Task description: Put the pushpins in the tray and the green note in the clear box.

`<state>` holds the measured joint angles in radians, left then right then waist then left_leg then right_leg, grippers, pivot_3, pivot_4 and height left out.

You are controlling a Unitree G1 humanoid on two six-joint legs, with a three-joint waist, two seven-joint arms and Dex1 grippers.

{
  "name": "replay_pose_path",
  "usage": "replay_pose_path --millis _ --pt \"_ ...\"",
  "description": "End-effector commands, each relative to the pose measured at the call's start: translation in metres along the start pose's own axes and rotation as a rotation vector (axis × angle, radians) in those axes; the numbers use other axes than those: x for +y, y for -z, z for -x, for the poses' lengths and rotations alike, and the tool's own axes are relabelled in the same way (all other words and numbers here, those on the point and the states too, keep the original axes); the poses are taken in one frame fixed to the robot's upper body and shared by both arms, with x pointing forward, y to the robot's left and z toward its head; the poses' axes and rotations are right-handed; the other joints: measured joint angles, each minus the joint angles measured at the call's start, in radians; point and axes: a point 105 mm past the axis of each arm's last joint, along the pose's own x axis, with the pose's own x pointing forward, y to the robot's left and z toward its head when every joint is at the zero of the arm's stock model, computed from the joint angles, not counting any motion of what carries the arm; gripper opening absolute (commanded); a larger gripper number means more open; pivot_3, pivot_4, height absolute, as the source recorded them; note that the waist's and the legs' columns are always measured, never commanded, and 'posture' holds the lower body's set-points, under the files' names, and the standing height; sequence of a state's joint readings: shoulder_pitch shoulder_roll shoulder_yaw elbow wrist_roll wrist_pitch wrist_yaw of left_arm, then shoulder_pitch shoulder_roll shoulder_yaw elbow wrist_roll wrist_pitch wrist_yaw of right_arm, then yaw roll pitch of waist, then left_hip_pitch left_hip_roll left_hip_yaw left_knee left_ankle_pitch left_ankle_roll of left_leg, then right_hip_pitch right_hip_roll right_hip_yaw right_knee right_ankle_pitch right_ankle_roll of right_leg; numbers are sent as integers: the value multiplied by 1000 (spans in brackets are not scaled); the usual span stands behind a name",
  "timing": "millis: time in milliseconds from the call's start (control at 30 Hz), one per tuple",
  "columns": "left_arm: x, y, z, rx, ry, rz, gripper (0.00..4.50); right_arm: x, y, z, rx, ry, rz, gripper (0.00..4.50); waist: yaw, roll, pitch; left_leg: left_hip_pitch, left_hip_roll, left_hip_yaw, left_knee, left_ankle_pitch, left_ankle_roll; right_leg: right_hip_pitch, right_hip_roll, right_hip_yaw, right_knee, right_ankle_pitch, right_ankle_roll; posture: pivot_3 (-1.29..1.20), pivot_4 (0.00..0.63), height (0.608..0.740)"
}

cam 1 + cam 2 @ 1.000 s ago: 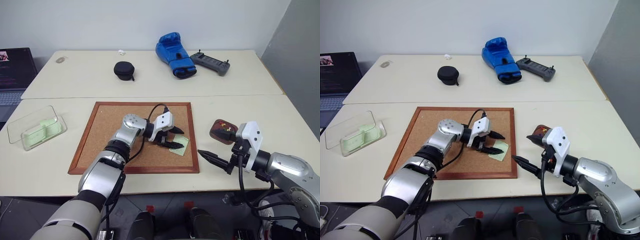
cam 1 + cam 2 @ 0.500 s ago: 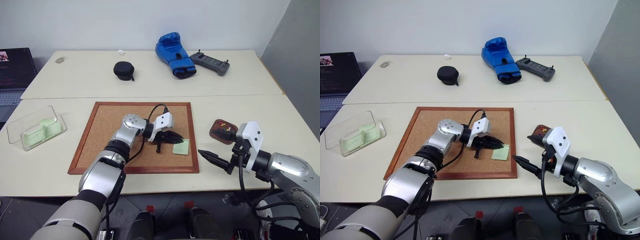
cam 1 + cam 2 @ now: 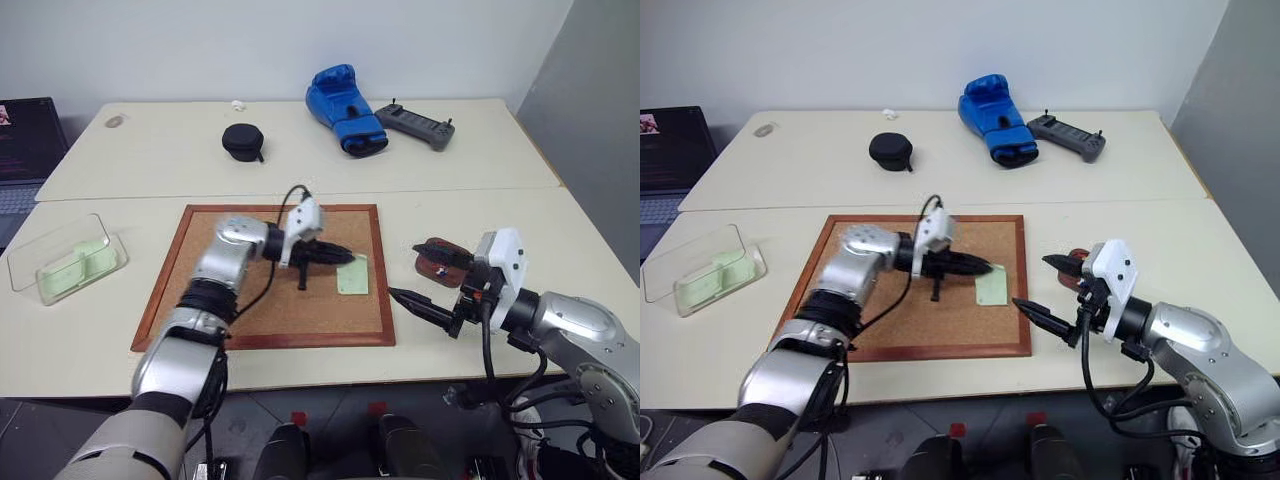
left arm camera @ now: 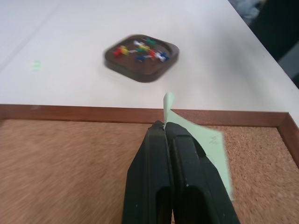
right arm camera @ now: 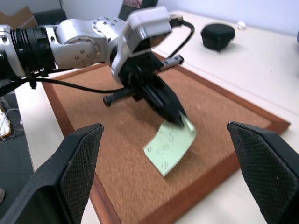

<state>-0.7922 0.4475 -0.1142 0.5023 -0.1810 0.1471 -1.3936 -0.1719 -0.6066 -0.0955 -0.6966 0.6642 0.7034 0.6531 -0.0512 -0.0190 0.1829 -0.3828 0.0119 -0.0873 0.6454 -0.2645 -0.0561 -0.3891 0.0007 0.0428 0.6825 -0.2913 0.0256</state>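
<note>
My left gripper [image 3: 348,257] is shut on one edge of the green note [image 3: 352,278], which hangs tilted just above the cork board [image 3: 230,300] near its right side. The left wrist view shows the two fingers [image 4: 159,158] pressed together with the note [image 4: 208,147] sticking out beside them. Past the board's frame sits the tray [image 4: 140,75], holding several coloured pushpins [image 4: 140,49]. My right gripper [image 3: 422,278] hovers open beside the board, one finger over the tray. The clear box [image 3: 65,258] stands at the far left with pale green paper inside.
On the back table lie a blue boxing glove [image 3: 343,108], a grey controller [image 3: 418,125] and a round black case [image 3: 243,140]. A laptop [image 3: 25,140] sits at the far left edge. The board's raised wooden frame [image 3: 262,341] runs along the front.
My left gripper closed on the note's edge, then rose, lifting the note off the cork. The right gripper rose slightly, still open.
</note>
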Motion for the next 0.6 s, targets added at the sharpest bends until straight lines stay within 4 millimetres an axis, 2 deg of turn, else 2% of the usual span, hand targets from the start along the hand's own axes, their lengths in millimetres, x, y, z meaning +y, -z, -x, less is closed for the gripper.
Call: replay_pose_path --millis 33,100,200,367,533,600 --pt "0 -28 35 -62 -171 22 25 13 -23 -9 -111 -98 43 4500 2 0 0 0 0 -1 0 0 0 0 0 -1 0 0 0 0 150 740" --pt "-2 -35 56 -76 -294 53 25 21 -31 -16 -150 -153 52 4500 0 0 0 0 1 -1 0 0 0 0 -1 0 0 0 0 0 150 740" --pt "-4 -41 77 -84 -440 84 25 26 -38 -24 -178 -211 61 4500 -2 -1 1 0 2 -2 1 0 0 0 -2 0 0 0 0 0 150 740" --pt "-2 -37 144 -72 -920 117 25 35 -44 -41 -222 -362 65 4500 -1 -1 1 1 2 -2 1 0 0 1 -4 0 0 0 0 0 150 740" --pt "-10 -34 198 -98 -1265 161 25 34 -46 -52 -250 -440 81 4500 15 -1 1 1 2 -2 1 0 0 1 -4 -1 -1 0 0 0 150 740" --pt "-14 -30 214 -88 -1358 165 25 32 -48 -55 -259 -457 82 4500 19 -1 1 1 1 -2 1 0 0 1 -4 -1 -1 0 0 0 150 740"
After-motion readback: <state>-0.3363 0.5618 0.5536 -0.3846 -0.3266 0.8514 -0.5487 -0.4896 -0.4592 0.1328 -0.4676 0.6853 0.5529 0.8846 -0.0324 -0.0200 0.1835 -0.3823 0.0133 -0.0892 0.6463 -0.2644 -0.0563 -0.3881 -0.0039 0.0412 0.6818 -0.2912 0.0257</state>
